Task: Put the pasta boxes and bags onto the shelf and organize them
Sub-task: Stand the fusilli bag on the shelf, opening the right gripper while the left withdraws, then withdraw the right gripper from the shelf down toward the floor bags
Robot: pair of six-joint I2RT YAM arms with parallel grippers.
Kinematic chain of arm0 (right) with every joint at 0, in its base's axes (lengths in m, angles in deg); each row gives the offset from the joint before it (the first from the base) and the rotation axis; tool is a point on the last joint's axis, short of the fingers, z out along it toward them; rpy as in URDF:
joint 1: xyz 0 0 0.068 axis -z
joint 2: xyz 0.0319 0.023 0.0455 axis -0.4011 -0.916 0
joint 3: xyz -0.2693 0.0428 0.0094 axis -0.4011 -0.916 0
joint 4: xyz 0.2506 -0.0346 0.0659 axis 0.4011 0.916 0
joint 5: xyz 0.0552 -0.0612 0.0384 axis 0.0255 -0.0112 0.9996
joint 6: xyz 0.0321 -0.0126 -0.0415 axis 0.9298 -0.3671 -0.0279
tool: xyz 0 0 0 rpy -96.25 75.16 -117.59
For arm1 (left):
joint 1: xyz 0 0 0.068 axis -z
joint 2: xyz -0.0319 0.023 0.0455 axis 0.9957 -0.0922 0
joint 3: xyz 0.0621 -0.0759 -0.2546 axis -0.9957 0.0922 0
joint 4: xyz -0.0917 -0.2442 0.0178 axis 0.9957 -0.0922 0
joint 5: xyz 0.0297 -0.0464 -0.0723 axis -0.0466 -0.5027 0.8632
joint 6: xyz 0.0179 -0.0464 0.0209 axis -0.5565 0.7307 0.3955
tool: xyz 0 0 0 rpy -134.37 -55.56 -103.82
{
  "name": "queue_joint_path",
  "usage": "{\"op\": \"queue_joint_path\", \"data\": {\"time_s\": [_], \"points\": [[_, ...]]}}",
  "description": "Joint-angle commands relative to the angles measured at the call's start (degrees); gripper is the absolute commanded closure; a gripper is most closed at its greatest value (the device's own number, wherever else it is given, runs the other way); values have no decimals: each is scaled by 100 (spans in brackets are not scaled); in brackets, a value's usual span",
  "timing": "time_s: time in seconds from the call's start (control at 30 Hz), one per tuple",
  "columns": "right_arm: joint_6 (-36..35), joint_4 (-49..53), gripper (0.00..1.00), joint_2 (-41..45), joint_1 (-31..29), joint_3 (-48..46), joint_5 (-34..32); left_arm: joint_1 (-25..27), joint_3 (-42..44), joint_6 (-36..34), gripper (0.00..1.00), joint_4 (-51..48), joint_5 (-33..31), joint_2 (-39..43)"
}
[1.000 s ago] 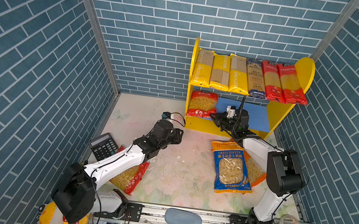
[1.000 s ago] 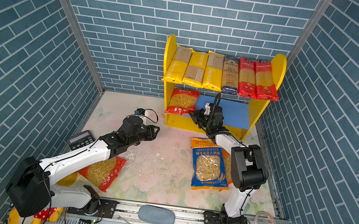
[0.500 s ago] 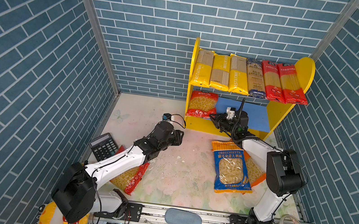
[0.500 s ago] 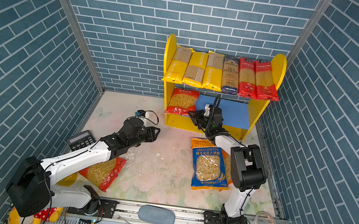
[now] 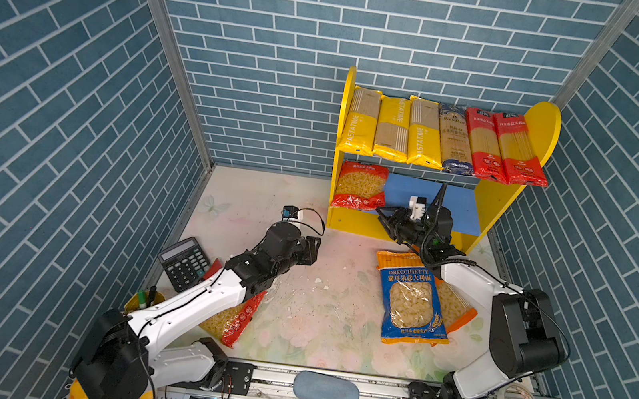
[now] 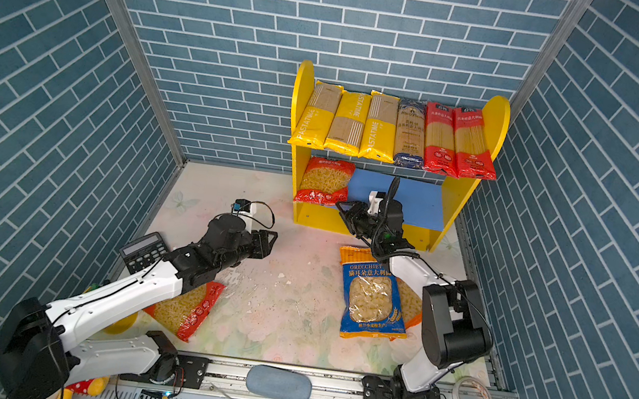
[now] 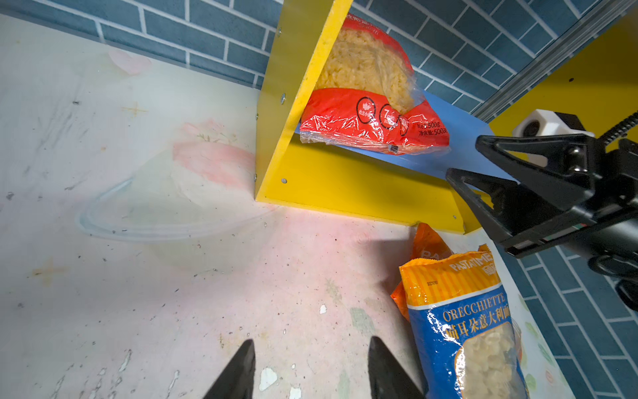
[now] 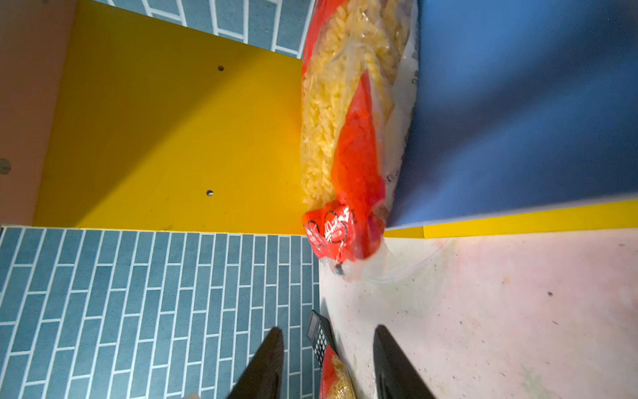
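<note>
Twin high views downward; both wrist cameras low, near the shelf [image 7: 345, 186]

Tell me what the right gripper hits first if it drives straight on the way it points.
Probably the red pasta bag on the shelf's blue lower board: the right gripper, open and empty, points at the bag's front end, with nothing seen between. Depth is hard to judge, though.
</note>
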State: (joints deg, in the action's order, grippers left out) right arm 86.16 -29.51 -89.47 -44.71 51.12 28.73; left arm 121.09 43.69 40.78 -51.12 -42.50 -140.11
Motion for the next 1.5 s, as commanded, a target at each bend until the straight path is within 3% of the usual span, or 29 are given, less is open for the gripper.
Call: {"op": "queue_joint_path", "data": {"time_s": [0.0,0.17,0.3,0.7,1.1,1.47], "points": [[-412,401,55,418,-110,-237,-279,27,226,-149,45,-48,-265,226],[-915,1146,56,809,-347,-302,-689,27,305,-204,43,-66,-394,329],[-1552,2047,56,1219,-752,-360,-1593,31,312,-160,43,-161,-433,330],[-1833,2478,64,1240,-2009,-630,-3141,28,543,73,42,-257,-503,386],[-1621,2235,65,12,-2929,-110,-2920,28,827,378,42,-478,-510,485],[-1484,2153,66,-890,-3266,302,-2611,45,1159,582,42,-629,-453,631]]}}
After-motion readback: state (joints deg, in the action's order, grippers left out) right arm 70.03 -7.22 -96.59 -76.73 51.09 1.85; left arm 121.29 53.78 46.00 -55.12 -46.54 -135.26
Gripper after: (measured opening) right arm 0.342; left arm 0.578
